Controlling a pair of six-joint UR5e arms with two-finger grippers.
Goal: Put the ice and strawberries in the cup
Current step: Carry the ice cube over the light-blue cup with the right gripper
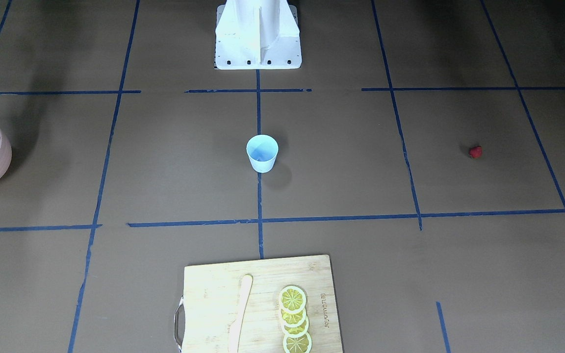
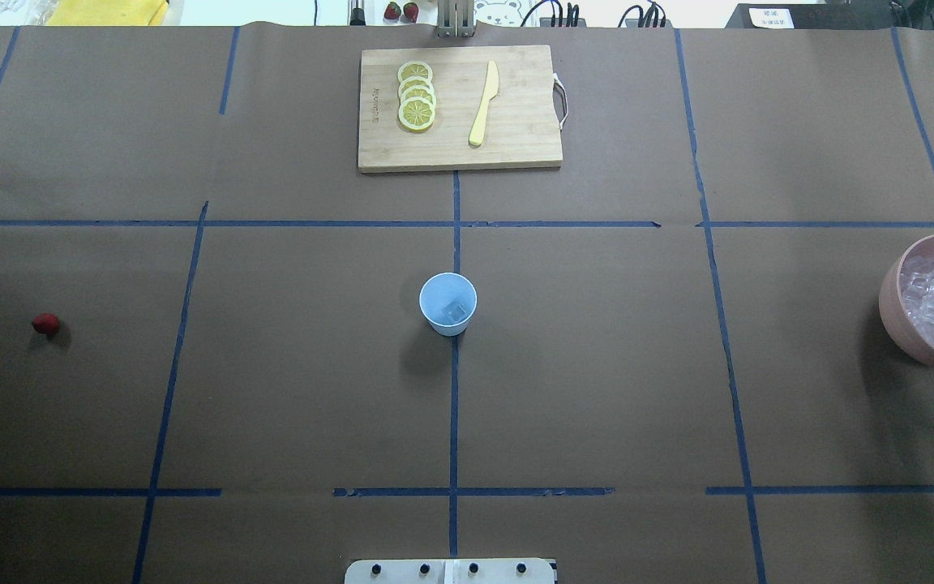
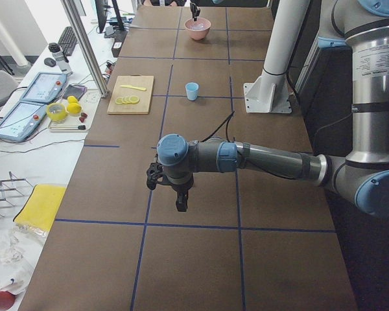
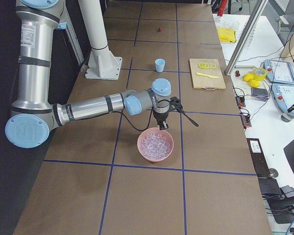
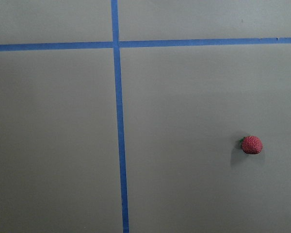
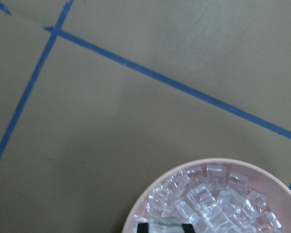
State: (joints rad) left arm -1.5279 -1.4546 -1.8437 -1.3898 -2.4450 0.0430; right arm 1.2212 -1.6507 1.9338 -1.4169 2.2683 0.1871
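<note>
Bamboo board [image 2: 516, 146] bears unreadable print; right fingers [image 6: 143, 228] pinch ice [image 6: 166, 224] over bowl [image 6: 211, 163]; left fingers [image 3: 181, 204]: empty, open or closed cannot tell.

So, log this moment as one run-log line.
pale blue plastic cup: one clear ice cube inside; small red strawberry: on table; right gripper: over pink ice bowl; left gripper: aloft

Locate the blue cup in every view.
Front-facing: cup at centre, on the middle tape line.
Overhead: centre.
Exterior left: upper middle.
Exterior right: upper middle.
Left wrist: not in it.
Right wrist: not in it.
Landmark: wooden cutting board, past the cup along that line.
</note>
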